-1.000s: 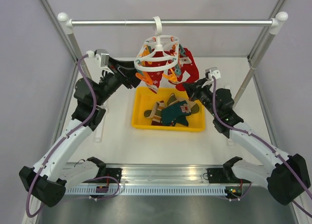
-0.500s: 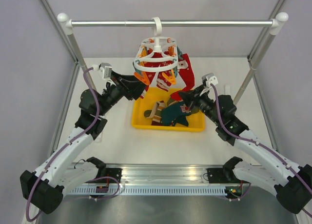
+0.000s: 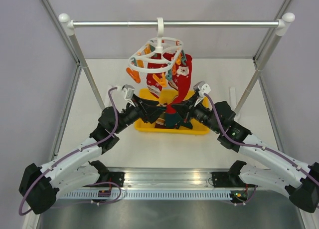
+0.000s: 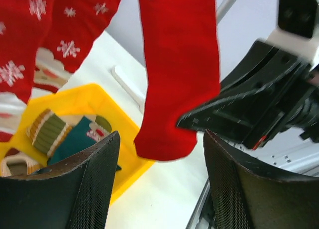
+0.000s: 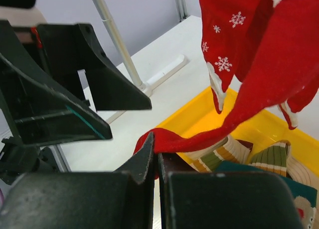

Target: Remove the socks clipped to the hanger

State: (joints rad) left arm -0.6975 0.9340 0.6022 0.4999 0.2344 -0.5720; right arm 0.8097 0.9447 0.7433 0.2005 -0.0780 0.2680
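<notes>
Your right gripper (image 5: 155, 151) is pinched tight on the toe of a long red sock (image 5: 279, 74), which stretches at a slant up to the white hanger (image 3: 155, 57) hooked on the metal rail (image 3: 199, 23). Your left gripper (image 4: 160, 136) stands wide apart and holds nothing, one finger on either side of that same toe. Snowflake socks (image 4: 30, 64) hang beside it, and loose socks (image 4: 65, 134) lie in the yellow tray (image 3: 199, 128) below

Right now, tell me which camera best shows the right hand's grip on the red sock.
Right wrist: the right hand is shut on the toe of the red sock, close up. The left wrist view shows that hand's tip against the toe from the side; the top view shows both small, the pinch unclear.
</notes>
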